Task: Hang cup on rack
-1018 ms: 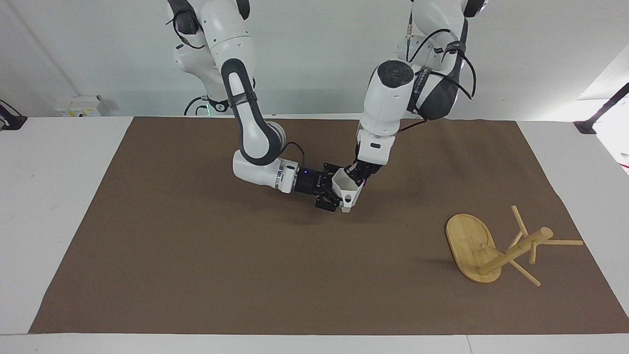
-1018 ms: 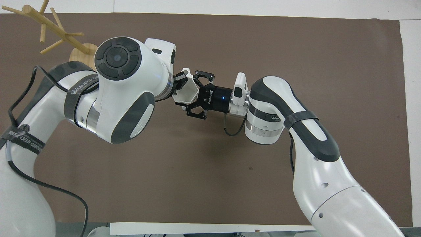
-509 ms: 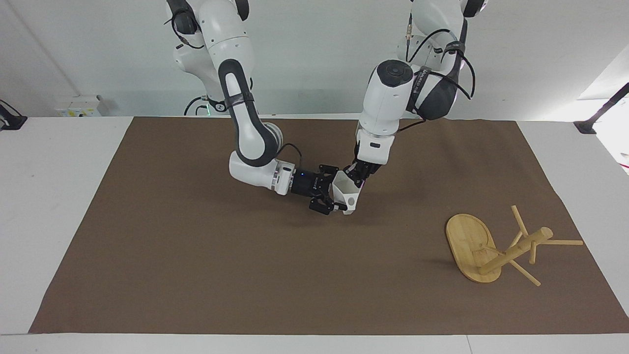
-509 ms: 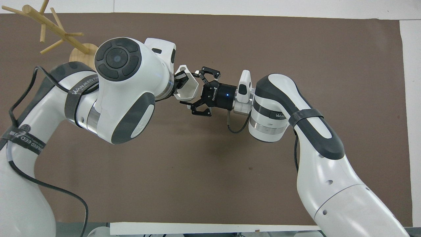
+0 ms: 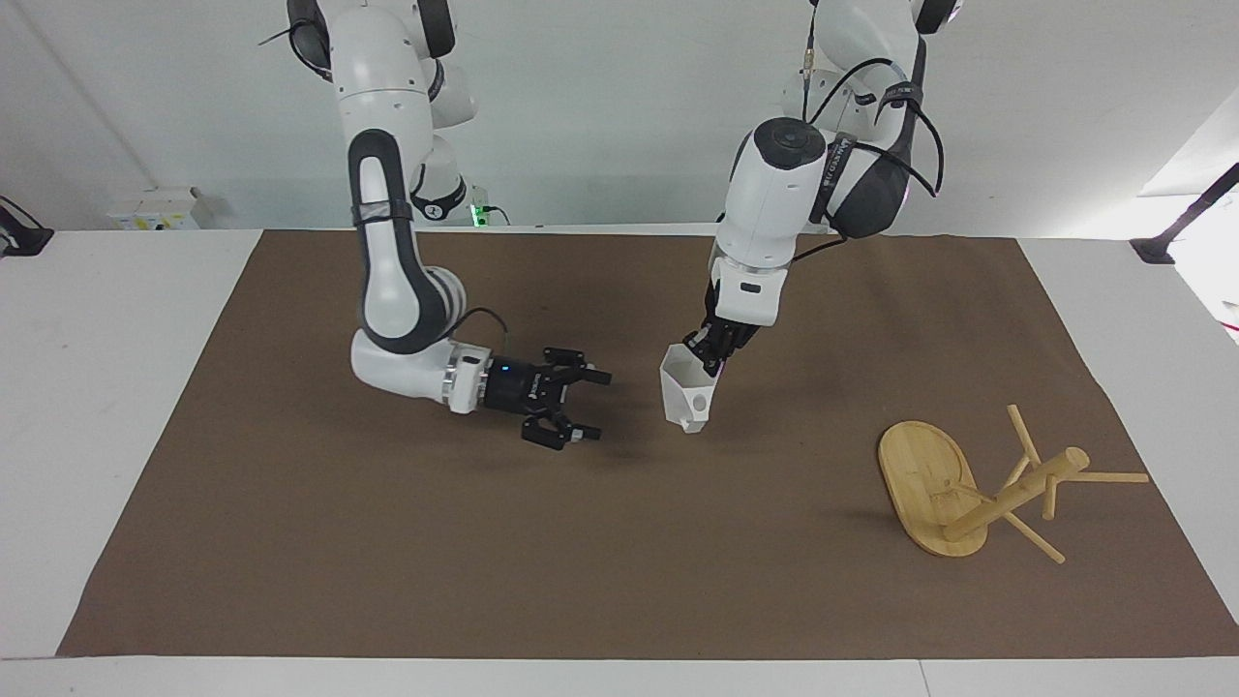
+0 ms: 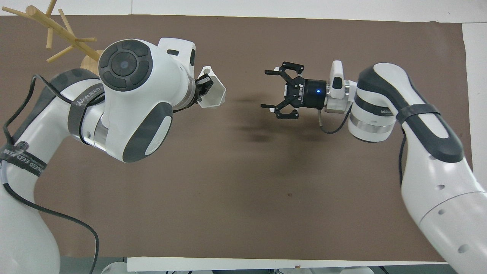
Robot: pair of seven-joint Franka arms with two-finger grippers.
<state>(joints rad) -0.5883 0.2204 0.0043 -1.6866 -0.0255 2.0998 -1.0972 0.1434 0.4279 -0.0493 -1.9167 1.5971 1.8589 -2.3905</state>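
The white faceted cup (image 5: pixel 686 395) hangs above the brown mat near its middle, held by its rim in my left gripper (image 5: pixel 714 350), which is shut on it; it also shows in the overhead view (image 6: pixel 213 92), where the left gripper (image 6: pixel 202 85) is partly hidden by the arm. My right gripper (image 5: pixel 586 405) is open and empty, low over the mat, apart from the cup toward the right arm's end; it shows in the overhead view too (image 6: pixel 271 88). The bamboo rack (image 5: pixel 978 486) stands upright at the left arm's end (image 6: pixel 61 32).
A brown mat (image 5: pixel 387 542) covers most of the white table (image 5: pixel 106 407). The rack's oval base (image 5: pixel 927 484) lies flat on the mat with its post and pegs rising above it.
My right gripper has let go of the cup and drawn back toward the right arm's end, open. The left gripper keeps the cup and has shifted slightly toward the rack.
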